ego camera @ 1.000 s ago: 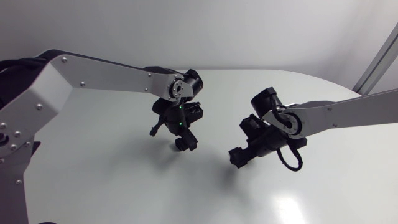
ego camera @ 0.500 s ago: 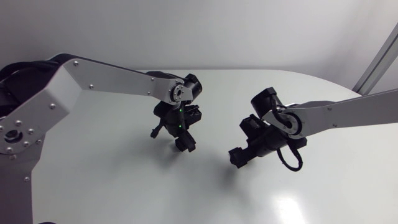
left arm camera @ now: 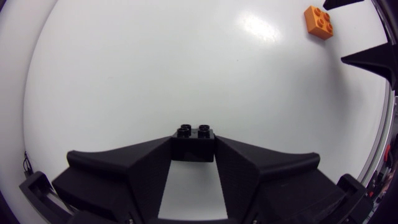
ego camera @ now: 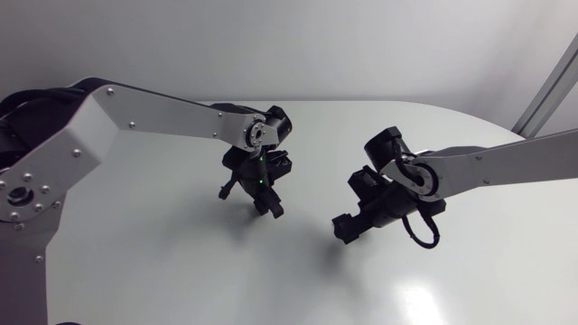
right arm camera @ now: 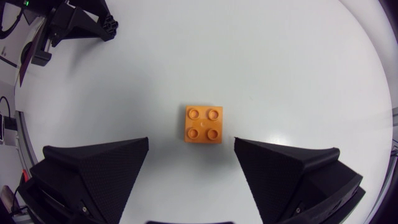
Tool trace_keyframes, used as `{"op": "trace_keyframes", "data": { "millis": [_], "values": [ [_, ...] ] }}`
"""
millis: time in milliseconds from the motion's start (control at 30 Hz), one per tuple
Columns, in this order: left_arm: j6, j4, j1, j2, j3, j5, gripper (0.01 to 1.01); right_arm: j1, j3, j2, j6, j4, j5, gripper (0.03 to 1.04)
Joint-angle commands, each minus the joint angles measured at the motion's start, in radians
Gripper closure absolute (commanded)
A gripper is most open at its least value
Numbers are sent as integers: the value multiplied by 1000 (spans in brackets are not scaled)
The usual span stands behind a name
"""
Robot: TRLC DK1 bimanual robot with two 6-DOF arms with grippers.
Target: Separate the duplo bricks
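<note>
Our left gripper (left arm camera: 194, 150) grips the black brick (left arm camera: 194, 139) between its 2 fingers, well apart from the orange brick (right arm camera: 203, 124) on the table (ego camera: 181, 262). Our right gripper (right arm camera: 191, 145) hangs above that orange brick, jaws wide.

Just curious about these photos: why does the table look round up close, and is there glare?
Left wrist view: the fisheye lens curves the table; glare sits near the orange brick. Right wrist view: same curving, glare by the right finger. Head view: undistorted, a glare patch on the table's near side.
</note>
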Motion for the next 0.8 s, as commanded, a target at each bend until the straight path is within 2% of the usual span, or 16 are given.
{"op": "trace_keyframes", "data": {
  "millis": [0, 100, 167, 200, 267, 333, 467, 567, 767],
  "values": [
    [-23, 29, 18, -18, -33, -7, 666, 1, -22, 17, -5, 6, -4, 67],
    [-23, 141, 43, -136, -126, 133, 667, 3, -28, 20, -5, 11, -4, 67],
    [-32, 291, 77, -239, -234, 248, 667, 1, -34, 23, -7, 12, -4, 67],
    [-43, 391, 101, -283, -298, 300, 666, 1, -36, 23, -7, 14, -4, 67],
    [-64, 664, 164, -386, -478, 453, 664, 1, -39, 23, -7, 14, -3, 67],
    [-115, 908, 205, -423, -613, 512, 659, 3, -39, 23, -7, 14, -3, 67],
    [-116, 1001, 216, -337, -677, 547, 659, 7, -37, 26, -2, 14, -3, 67],
    [-110, 1075, 193, -293, -734, 556, 659, 15, -40, 29, 2, 18, -3, 67],
    [-101, 1110, 159, -277, -789, 561, 659, 15, -47, 28, 1, 20, -3, 67]
  ]
}}
